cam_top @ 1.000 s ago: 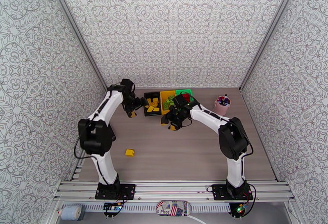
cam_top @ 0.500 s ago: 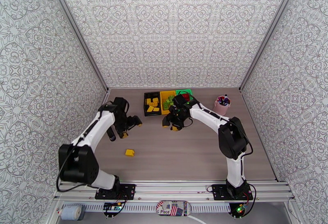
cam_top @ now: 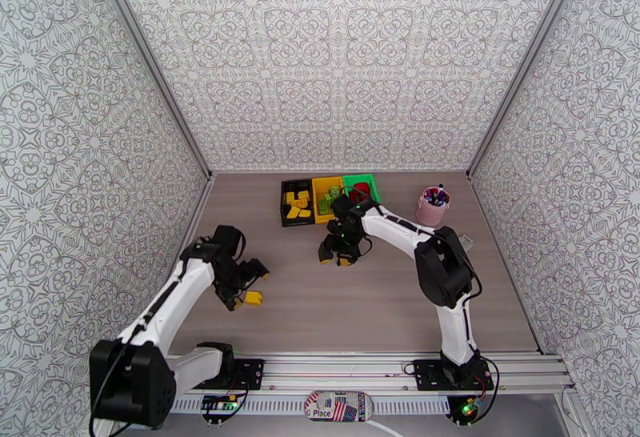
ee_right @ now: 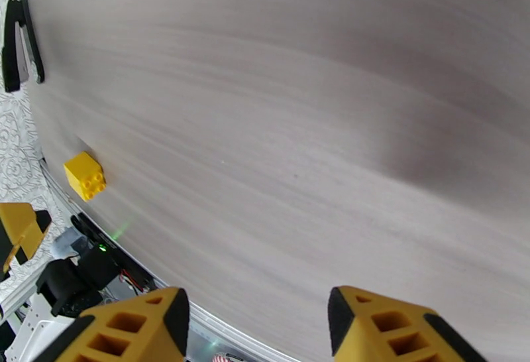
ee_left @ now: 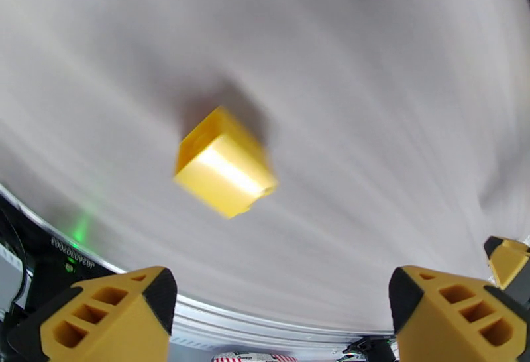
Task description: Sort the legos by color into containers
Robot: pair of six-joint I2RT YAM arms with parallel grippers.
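In the lower left of the top view, the left arm is stretched low over the table [cam_top: 384, 302], the left gripper [cam_top: 245, 286] tipped down, its jaws spread wide and nothing held. A small yellow brick [cam_top: 254, 298] is seen lying on the bare wood close before the fingertips. Near the centre, the right arm is folded down, the right gripper [cam_top: 334, 258] partly parted and empty. Farther back, the black bin [cam_top: 285, 205], yellow bin [cam_top: 317, 194] and green bin [cam_top: 373, 184] are lined up
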